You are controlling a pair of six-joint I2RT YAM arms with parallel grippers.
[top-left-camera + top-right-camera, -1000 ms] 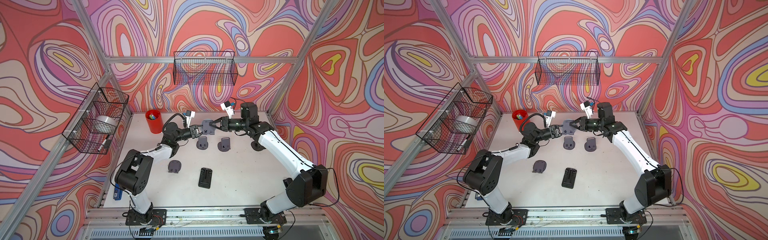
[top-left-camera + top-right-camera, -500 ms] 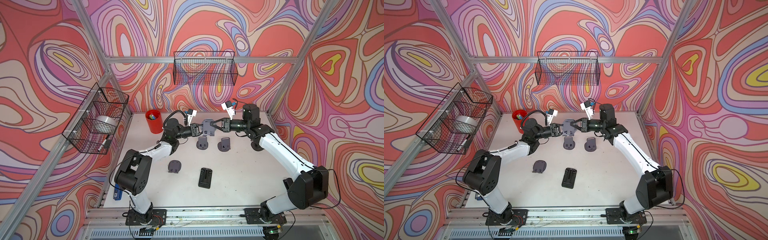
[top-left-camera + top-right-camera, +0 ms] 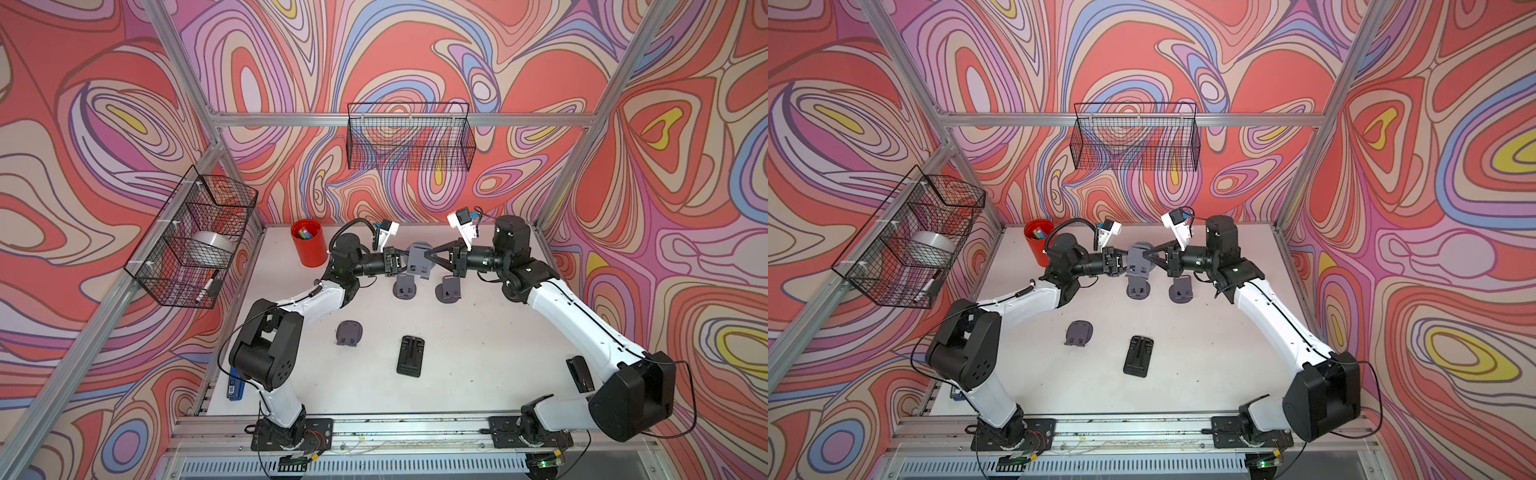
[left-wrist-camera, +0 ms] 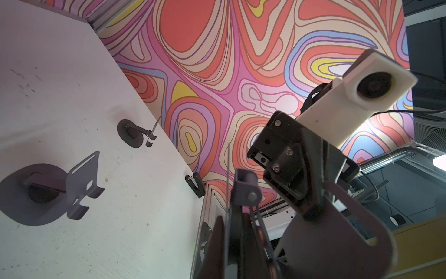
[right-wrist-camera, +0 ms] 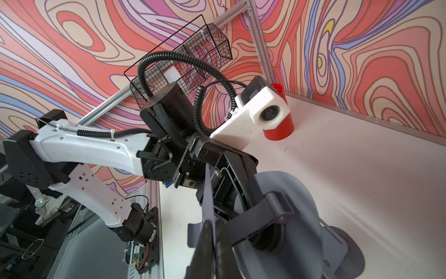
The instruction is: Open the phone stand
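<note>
Aloft — matte grey phone stand [image 3: 417, 266], round-based.

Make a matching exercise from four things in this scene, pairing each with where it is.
Things:
1 rearmost grey stand
2 red cup
3 black stand
4 silver roll

Places:
a in the side wire basket
b lying flat, front centre of the table
c held up off the table
d upright, back left of the table

Pairs: 1-c, 2-d, 3-b, 4-a
</note>
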